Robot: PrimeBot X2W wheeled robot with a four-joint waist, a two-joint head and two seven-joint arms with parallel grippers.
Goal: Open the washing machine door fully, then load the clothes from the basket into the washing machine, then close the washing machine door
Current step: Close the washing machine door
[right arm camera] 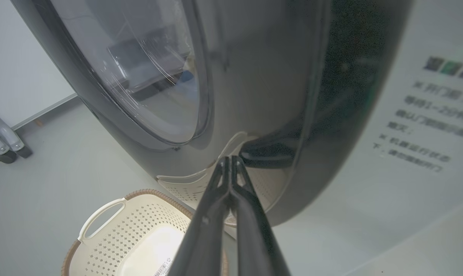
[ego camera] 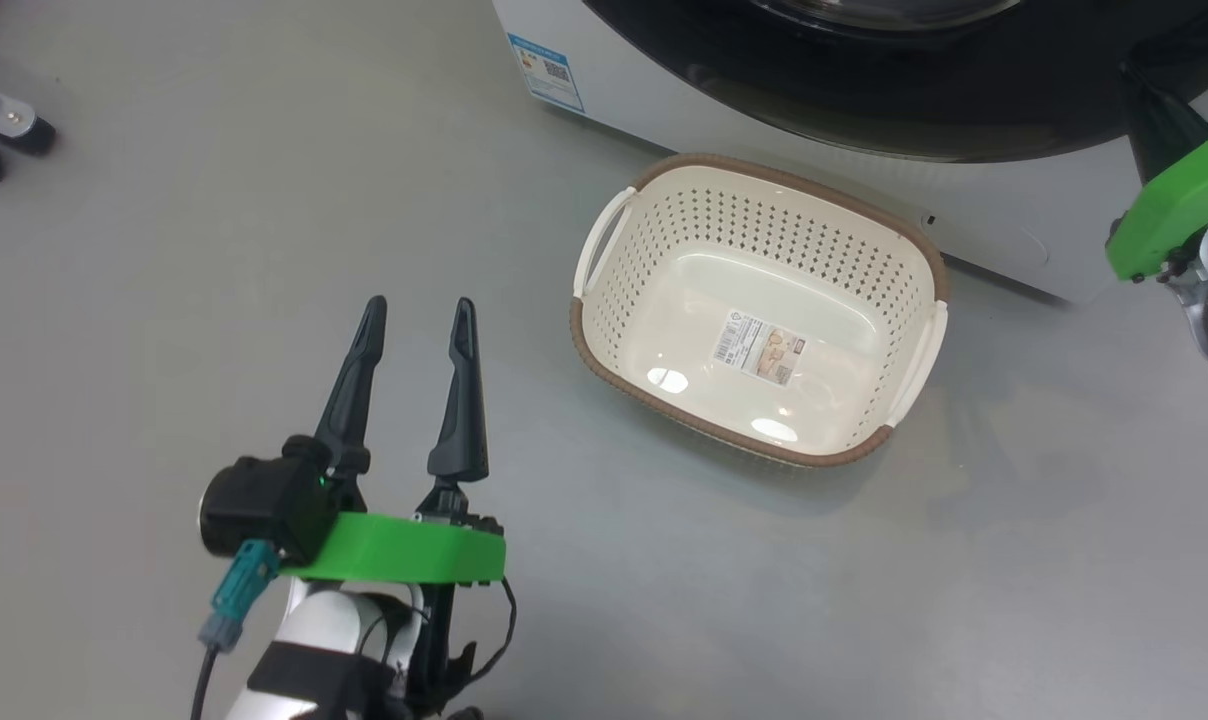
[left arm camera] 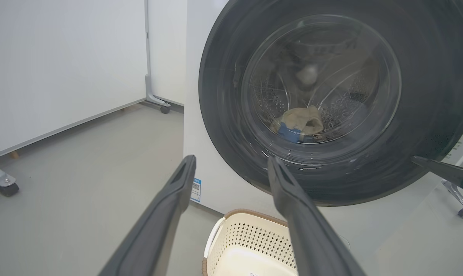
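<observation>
The washing machine door (right arm camera: 277, 76) has a glossy, mirror-like black rim and clear, reflective glass. The drum (left arm camera: 271, 101) behind it looks like dimpled steel, and the clothes (left arm camera: 304, 119) are soft cloth. The basket (ego camera: 654, 225) is smooth, shiny perforated plastic. The floor (ego camera: 264, 250) is smooth matt grey.

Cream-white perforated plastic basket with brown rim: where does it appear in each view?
Head view: basket at centre right, on the grey floor.
Left wrist view: basket at bottom edge, centre.
Right wrist view: basket at bottom left.
Shared landmark: glossy black round washing machine door, above the basket in each.

Test lab: washing machine (left arm camera: 197, 126), wheeled partitions (left arm camera: 63, 65)
</observation>
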